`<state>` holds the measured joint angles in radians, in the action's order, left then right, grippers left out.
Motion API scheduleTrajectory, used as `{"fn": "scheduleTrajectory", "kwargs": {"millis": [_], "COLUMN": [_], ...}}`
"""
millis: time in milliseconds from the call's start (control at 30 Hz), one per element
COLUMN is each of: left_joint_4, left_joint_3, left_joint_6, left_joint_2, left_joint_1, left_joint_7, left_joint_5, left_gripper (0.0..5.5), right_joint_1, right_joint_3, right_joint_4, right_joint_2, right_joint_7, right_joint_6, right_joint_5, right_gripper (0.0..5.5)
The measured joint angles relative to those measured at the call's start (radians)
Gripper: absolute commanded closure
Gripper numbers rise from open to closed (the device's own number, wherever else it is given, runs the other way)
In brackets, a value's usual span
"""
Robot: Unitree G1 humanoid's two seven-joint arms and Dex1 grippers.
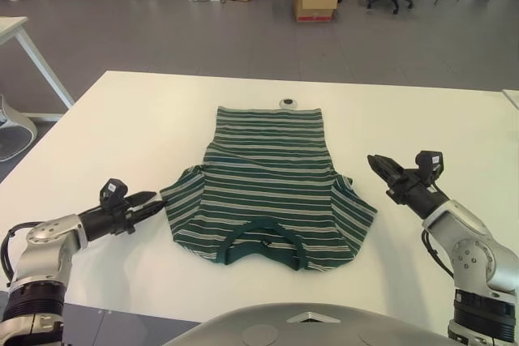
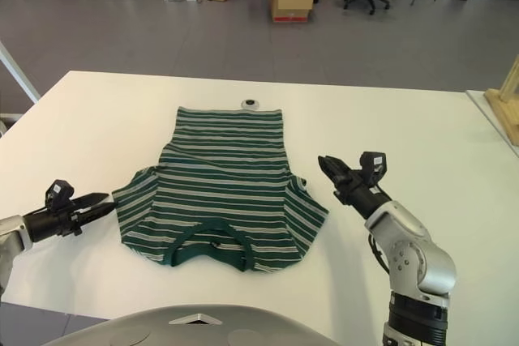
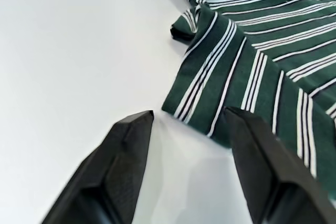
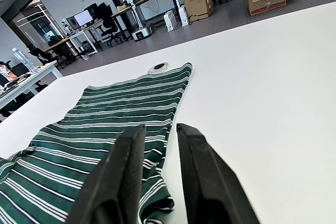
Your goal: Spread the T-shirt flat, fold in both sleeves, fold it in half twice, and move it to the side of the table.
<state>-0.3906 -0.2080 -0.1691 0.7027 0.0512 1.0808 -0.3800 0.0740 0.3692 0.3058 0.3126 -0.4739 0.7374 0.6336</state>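
Across the middle of the white surface (image 1: 122,119) lies the dark green T-shirt with thin white stripes (image 1: 272,192). Its collar (image 1: 259,228) points to the near edge and its hem (image 1: 268,111) to the far edge, where it lies just beside a small round grey disc (image 1: 288,104) set into the surface. The body looks spread flat, with a few shallow creases across the middle. Both short sleeves lie out to the sides, the left sleeve (image 1: 182,192) towards the left edge and the right sleeve (image 1: 355,204) towards the right edge.

The left gripper (image 1: 158,200) sits low over the surface just beside the left sleeve. Its fingers (image 3: 121,150) are about half open, with the sleeve's outer corner just ahead of the gap, and they hold nothing. The right gripper (image 1: 373,160) hangs near the right sleeve but apart from the cloth. Its fingers are only slightly parted and also hold nothing.

The spreading step appears finished, or close to it. Neither sleeve has been folded in, and the placing of both grippers suggests that fold is next. Both halvings and the move to the side of the surface are yet to be done, so most of the task lies ahead.
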Motion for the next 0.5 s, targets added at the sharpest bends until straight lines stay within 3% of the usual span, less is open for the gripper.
{"fn": "scheduleTrajectory", "kwargs": {"millis": [67, 367, 500], "left_joint_4": [0.005, 0.047, 0.07], "left_joint_3": [0.0, 0.012, 0.009], "left_joint_6": [0.004, -0.01, -0.023], "left_joint_2": [-0.011, -0.036, -0.053], "left_joint_1": [0.003, 0.016, 0.024], "left_joint_7": [-0.007, -0.052, -0.078], "left_joint_5": [-0.001, -0.002, -0.006], "left_gripper": [2.99, 4.19, 5.01], "right_joint_1": [-0.008, -0.017, -0.018], "right_joint_3": [-0.004, -0.02, -0.035], "right_joint_4": [-0.015, -0.03, -0.033], "right_joint_2": [0.017, 0.033, 0.033], "right_joint_7": [-0.003, -0.005, -0.012], "right_joint_6": [0.0, -0.008, -0.013], "right_joint_5": [0.0, -0.001, -0.001], "right_gripper": [4.37, 4.33, 4.33]}}
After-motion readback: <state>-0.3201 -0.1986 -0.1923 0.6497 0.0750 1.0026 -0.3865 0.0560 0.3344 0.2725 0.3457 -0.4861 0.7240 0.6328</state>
